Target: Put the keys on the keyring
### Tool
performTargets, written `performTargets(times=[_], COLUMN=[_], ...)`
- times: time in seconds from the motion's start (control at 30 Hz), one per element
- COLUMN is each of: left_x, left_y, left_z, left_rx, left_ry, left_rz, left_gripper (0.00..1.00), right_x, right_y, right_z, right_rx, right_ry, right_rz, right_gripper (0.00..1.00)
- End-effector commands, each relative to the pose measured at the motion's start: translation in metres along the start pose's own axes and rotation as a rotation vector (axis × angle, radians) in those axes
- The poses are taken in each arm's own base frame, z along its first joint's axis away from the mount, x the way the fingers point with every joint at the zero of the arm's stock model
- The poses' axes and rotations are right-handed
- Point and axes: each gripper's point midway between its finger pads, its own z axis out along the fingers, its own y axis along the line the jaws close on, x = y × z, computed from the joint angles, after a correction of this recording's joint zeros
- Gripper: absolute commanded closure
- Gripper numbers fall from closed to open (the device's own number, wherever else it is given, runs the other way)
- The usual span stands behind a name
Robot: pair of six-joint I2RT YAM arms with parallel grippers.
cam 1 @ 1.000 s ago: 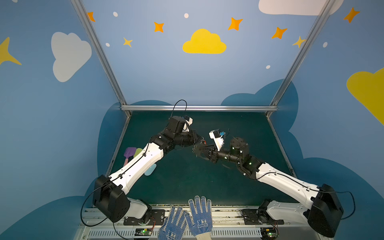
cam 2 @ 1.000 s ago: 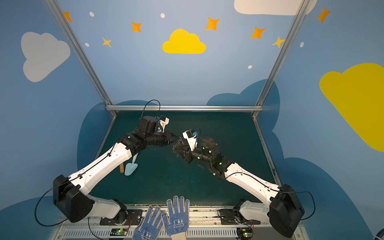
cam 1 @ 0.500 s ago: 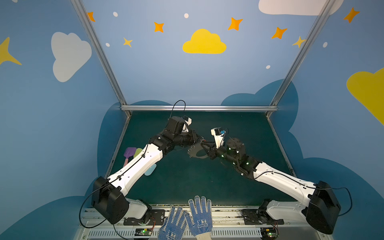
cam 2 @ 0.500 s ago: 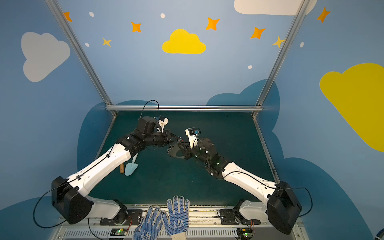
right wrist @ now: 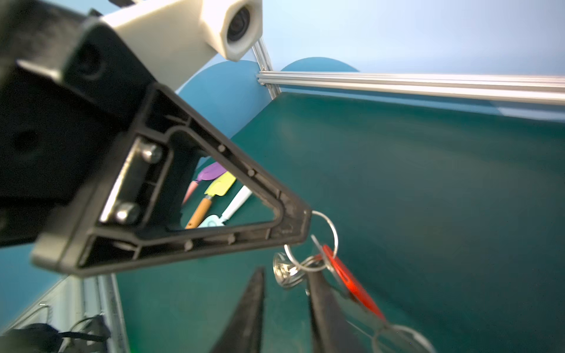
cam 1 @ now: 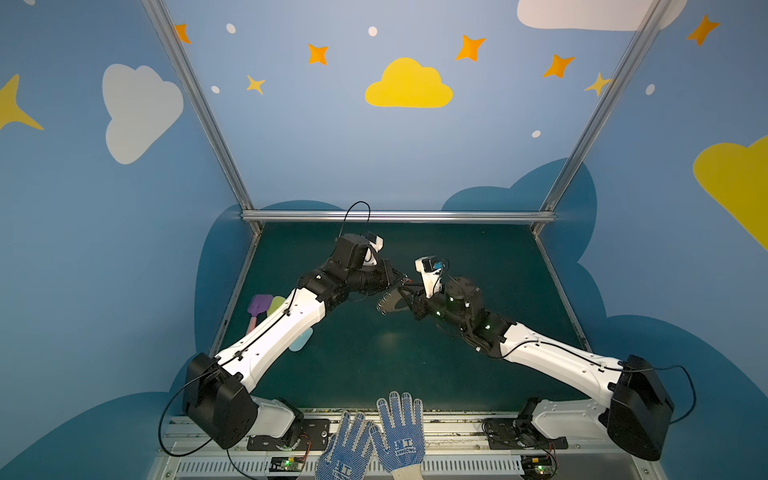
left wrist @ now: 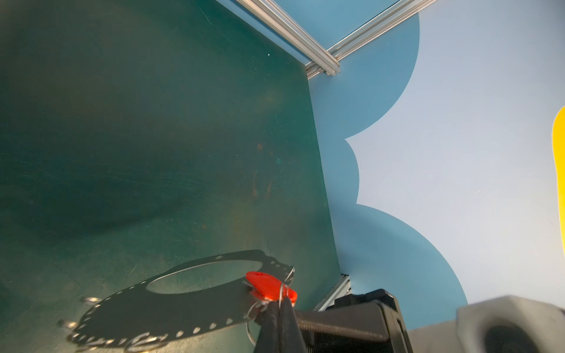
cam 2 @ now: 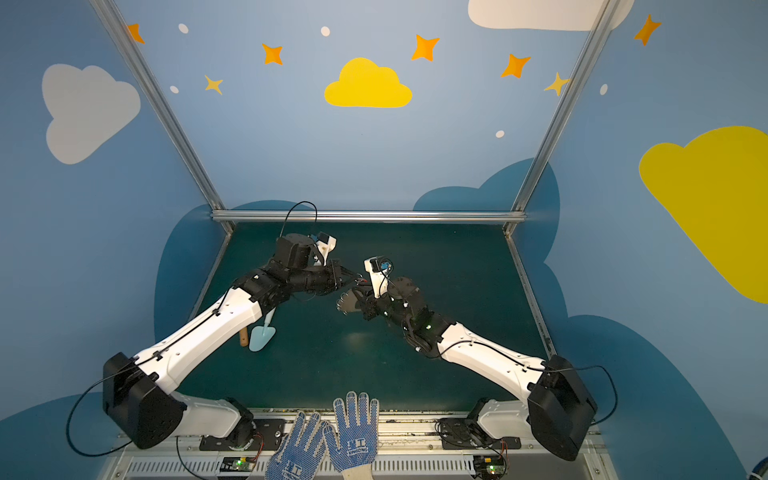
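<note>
Above the surface point(cam 1: 374, 365) we clamp the left hand point(left wrist: 278, 302) on a split ring point(right wrist: 336, 236); the key point(left wrist: 269, 287) sits there at the keyring point(left wrist: 171, 311) rim, just beside the right hand point(right wrist: 286, 273), whose grip we cannot tell.

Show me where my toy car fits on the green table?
Bare green mat: the far strip along the silver back rail, and the near stretch before the blue dotted gloves. Crowded: the middle, at the flat grey metal plate, and the pastel toy shovels left.
</note>
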Motion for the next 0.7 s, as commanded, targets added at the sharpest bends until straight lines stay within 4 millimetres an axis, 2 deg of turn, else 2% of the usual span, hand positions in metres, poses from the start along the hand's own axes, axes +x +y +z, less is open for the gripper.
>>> performTargets(times=[0.0,0.33,0.67], left_x=[-0.004,-0.004,0.005], left_y=[-0.015,-0.016,-0.011], left_z=[-0.012,-0.017,-0.017], left_rx=[0.049,0.073,0.053], left_ry=[-0.024,0.012,0.084], left_rz=[0.023,0.006,0.01], left_gripper=[0.96,0.96,0.96], right_x=[-0.019,-0.015,-0.016], right_y=[-0.002,-0.018,-0.03], right_z=[-0.003,-0.012,-0.019], right_rx=[0.032,0.115,0.179], right_ry=[-0.066,-0.056,-0.028], right_rz=[-0.007,-0.082,-0.209], right_gripper=[0.85,1.0,1.0])
